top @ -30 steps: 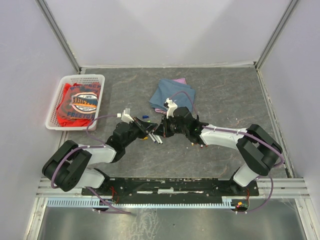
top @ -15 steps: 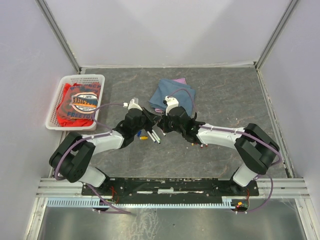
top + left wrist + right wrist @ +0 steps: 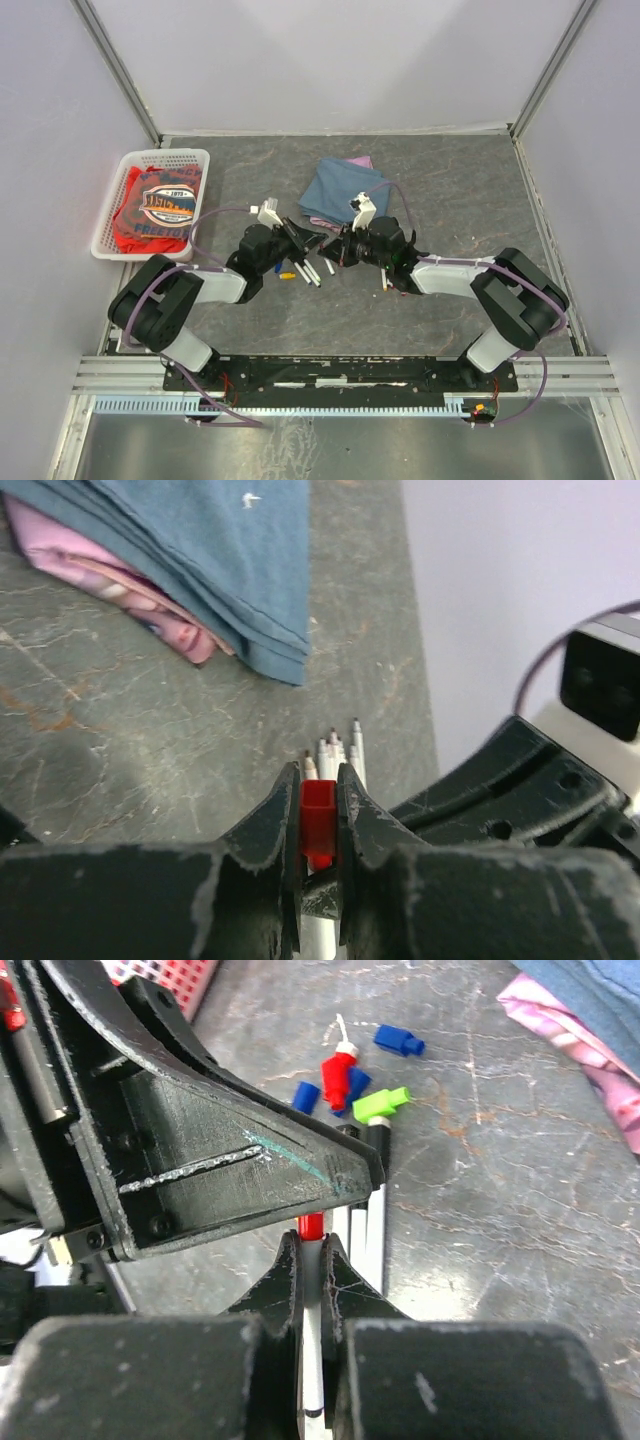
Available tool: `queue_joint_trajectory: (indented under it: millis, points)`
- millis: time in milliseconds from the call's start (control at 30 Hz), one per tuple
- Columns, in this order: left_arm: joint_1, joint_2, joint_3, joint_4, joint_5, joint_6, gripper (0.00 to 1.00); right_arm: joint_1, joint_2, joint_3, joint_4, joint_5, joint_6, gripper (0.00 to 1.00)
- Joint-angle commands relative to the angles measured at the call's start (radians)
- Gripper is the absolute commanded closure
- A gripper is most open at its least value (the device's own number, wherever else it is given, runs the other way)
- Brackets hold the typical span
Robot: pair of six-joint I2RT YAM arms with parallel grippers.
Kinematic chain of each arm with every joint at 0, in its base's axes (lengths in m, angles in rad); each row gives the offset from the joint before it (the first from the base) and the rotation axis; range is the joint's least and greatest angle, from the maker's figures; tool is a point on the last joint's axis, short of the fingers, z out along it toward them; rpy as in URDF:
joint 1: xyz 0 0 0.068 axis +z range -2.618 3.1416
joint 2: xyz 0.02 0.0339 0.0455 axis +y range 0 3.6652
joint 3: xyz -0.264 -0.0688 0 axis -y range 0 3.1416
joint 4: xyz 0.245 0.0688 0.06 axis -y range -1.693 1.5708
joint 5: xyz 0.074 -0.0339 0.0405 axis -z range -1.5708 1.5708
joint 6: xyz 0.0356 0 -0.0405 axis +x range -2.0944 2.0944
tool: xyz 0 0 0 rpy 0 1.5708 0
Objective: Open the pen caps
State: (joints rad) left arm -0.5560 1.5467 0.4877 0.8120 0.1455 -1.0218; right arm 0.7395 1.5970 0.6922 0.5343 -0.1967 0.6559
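Two robot arms meet over the middle of a grey table. The left gripper (image 3: 318,792) is closed tight on a small red cap (image 3: 318,825). A likely risk is that a pull not straight along the pen twists the cap out of the fingers and drops it among the loose pens (image 3: 335,755) lying just beyond.

To its right, the right gripper (image 3: 311,1252) is clamped on a thin white pen (image 3: 313,1370). Its smooth barrel could slide through the fingers instead of giving up its cap. The two grippers are so near each other that a small sideways move could knock them together.

The red cap sits between the left fingers, near their tips. The pen's red end (image 3: 311,1226) pokes out just past the right fingertips, towards the left gripper. Whether cap and pen are apart cannot be told. Loose caps, among them a green cap (image 3: 380,1105), lie on the table near the grippers, with a folded blue cloth (image 3: 200,560) farther off
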Motion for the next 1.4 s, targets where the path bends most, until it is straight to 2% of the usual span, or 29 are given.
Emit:
queue_joint_trajectory:
  millis: [0, 167, 300, 400, 533, 767, 1000, 1367]
  points:
    - [0.128, 0.038, -0.037, 0.313, -0.013, -0.018, 0.97, -0.032, -0.037, -0.06, 0.078, -0.197, 0.076, 0.99]
    - [0.166, 0.085, -0.026, 0.362, 0.087, -0.058, 0.97, -0.032, -0.052, -0.047, -0.036, -0.148, 0.02, 0.99]
    - [0.179, 0.075, -0.03, 0.314, 0.068, -0.062, 0.97, -0.029, -0.098, -0.03, -0.178, -0.023, -0.033, 0.99]
    - [0.178, 0.016, -0.004, 0.089, -0.01, 0.018, 0.97, -0.028, -0.13, 0.013, -0.352, 0.129, -0.06, 0.99]
    - [0.174, -0.094, 0.006, -0.223, -0.172, 0.13, 0.97, -0.028, -0.127, 0.049, -0.485, 0.281, -0.06, 0.99]
    - [0.164, -0.184, -0.011, -0.423, -0.323, 0.26, 0.97, -0.027, -0.078, 0.079, -0.569, 0.438, -0.03, 0.99]
    - [0.144, -0.223, -0.048, -0.464, -0.384, 0.304, 0.97, -0.028, -0.043, 0.098, -0.617, 0.512, -0.026, 0.98]
    - [0.122, -0.228, -0.08, -0.469, -0.403, 0.321, 0.93, -0.028, -0.023, 0.099, -0.673, 0.593, 0.0, 0.91]
